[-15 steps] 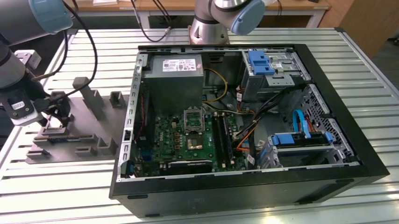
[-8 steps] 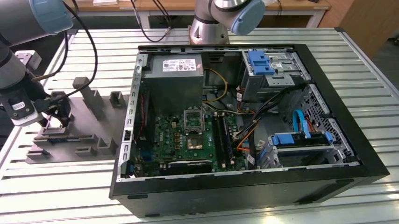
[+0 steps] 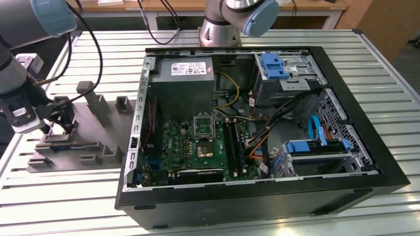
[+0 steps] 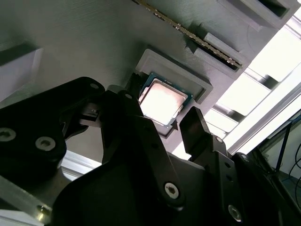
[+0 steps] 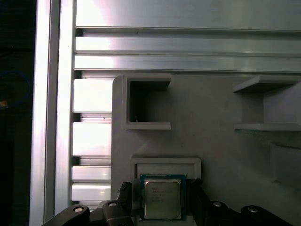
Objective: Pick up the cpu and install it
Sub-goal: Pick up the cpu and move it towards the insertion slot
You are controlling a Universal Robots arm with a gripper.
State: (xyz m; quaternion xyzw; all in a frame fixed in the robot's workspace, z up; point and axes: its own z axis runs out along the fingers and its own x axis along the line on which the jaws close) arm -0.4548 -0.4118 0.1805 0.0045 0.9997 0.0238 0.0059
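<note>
Over the grey moulded tray (image 3: pixel 92 152) at the exterior view's left, beside the open computer case (image 3: pixel 262 201), my pincer (image 3: pixel 58 125) hangs low. In both wrist views my fingers (image 4: pixel 193 126) stand apart, one on either side of the cpu (image 4: pixel 162 101) (image 5: pixel 162 200) and just beside its edges. I cannot tell whether they touch it. The cpu lies flat in its square recess in the tray, silvery top upward.

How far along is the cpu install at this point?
Done: the approach, since the gripper is at the grey tray. In hand: it hangs right over the cpu, which lies seated in its recess. Left: the cpu is not yet lifted, so it is not yet in the open computer case.
</note>
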